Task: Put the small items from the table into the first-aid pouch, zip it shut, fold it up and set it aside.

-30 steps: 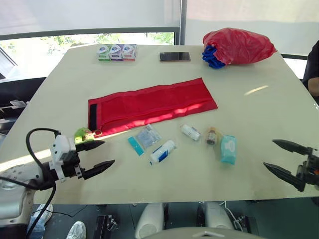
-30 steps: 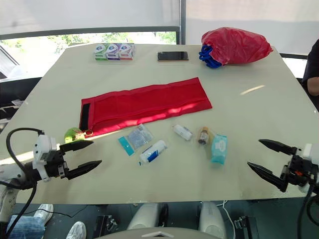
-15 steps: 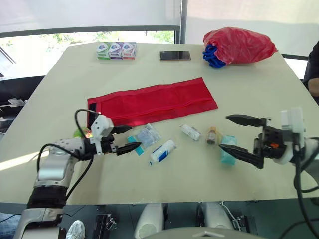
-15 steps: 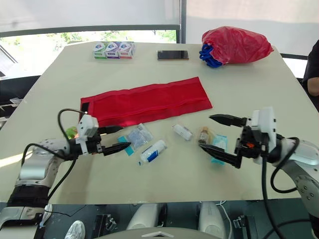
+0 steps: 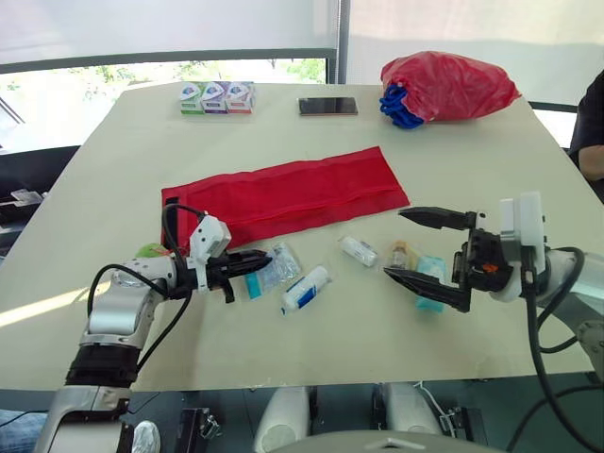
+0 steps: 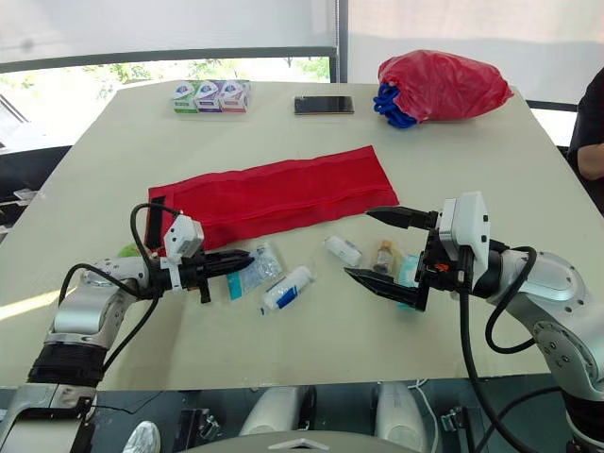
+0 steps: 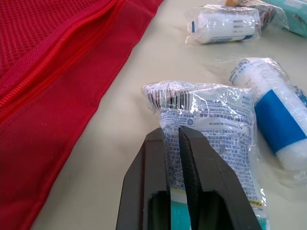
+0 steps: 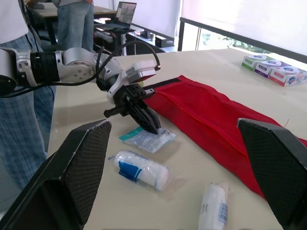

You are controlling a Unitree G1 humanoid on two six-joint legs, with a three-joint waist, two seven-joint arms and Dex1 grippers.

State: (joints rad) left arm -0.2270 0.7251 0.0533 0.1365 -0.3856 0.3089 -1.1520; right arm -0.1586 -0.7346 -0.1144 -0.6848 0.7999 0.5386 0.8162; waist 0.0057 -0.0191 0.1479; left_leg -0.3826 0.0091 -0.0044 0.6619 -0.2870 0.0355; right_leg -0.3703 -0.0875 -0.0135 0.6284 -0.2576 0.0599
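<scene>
Left end effector (image 7: 171,134) — clamped on the gauze packet (image 7: 218,127) edge.

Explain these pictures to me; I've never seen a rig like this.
A two-armed robot works at a table. Two pictures come from cameras on its head, two from its wrists. An unrolled red pouch lies flat; nearer are a clear packet, a blue-banded roll, a white roll, a small bottle and a teal pack. Farther off: a phone, small boxes, a red bag. The left end effector is closed on the clear packet's edge. The right end effector is open, by the teal pack.
</scene>
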